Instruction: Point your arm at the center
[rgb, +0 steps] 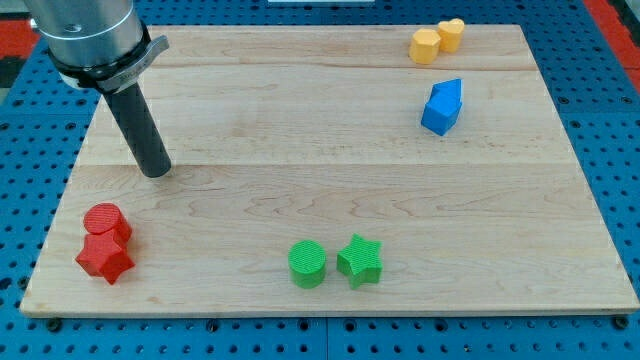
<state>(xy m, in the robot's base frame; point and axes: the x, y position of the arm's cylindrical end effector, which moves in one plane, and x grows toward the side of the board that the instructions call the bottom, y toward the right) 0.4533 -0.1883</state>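
The table's (330, 190) bare middle awaits: my tip (157, 172) rests near the left edge, above the red blocks (106, 240); no claw shows.

Nothing readable is showing anywhere: no text, label, brand, number or sign is appearing on the blocks, the counter (330, 200) or the arm.

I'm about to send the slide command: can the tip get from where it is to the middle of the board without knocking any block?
Probably yes. My tip sits at the view's left, and the wooden board between it and the middle looks bare; every block lies near an edge.
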